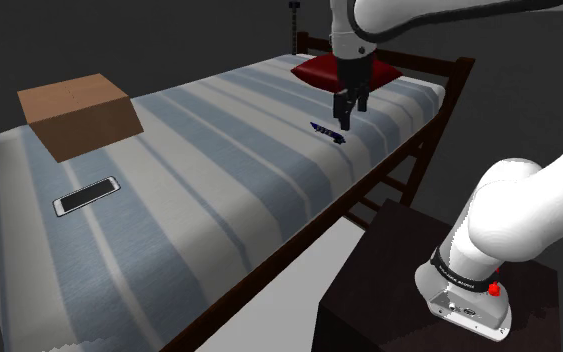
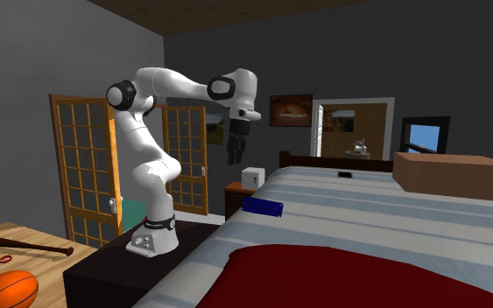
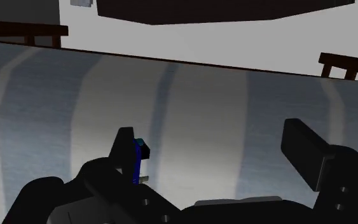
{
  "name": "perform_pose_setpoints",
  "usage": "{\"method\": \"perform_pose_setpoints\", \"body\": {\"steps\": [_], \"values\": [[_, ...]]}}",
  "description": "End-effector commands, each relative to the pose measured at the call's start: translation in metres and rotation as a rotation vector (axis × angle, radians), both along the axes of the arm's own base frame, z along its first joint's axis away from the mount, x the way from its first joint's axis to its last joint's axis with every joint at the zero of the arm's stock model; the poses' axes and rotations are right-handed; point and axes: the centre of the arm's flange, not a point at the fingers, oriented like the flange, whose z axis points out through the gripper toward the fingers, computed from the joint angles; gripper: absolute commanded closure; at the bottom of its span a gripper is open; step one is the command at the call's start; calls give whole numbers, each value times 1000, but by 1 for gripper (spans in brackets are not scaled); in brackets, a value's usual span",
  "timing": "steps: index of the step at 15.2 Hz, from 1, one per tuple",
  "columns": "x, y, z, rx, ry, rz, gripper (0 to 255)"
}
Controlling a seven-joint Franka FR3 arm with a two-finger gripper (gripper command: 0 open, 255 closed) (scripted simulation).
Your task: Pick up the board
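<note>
1. Plainly, the board, a small dark-blue slab, lies flat on the striped bed. It sits right of centre in the shoulder view, near the mattress edge that faces the stand, so it looks within easy reach.
2. The end effector hangs above the bed, pointing down, just up and right of the board in the shoulder view and apart from it. A thin, flat thing probably calls for this approach from above.
3. It is released: in the wrist view the fingers stand wide apart holding nothing. The board shows just beside one finger inside the gap, so I judge a small sideways shift is needed before descending.
4. A red pillow lies behind the end effector at upper centre. A brown box and a phone rest at the frame's left, well apart from the board, so nothing crowds the grasp.
5. Since the board lies low on soft bedding, the fingers may have to sink beside its edges, and it could get pushed rather than clasped.
</note>
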Motion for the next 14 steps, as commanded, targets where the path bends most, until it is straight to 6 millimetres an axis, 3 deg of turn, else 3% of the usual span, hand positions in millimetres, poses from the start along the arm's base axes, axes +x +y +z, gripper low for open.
{"method": "perform_pose_setpoints", "body": {"steps": [1,11,14], "values": [[20,-4,-16,-56,4,-26,0],[126,-34,-90,-327,27,-159,0],[130,-36,-103,-338,27,-164,0]]}}
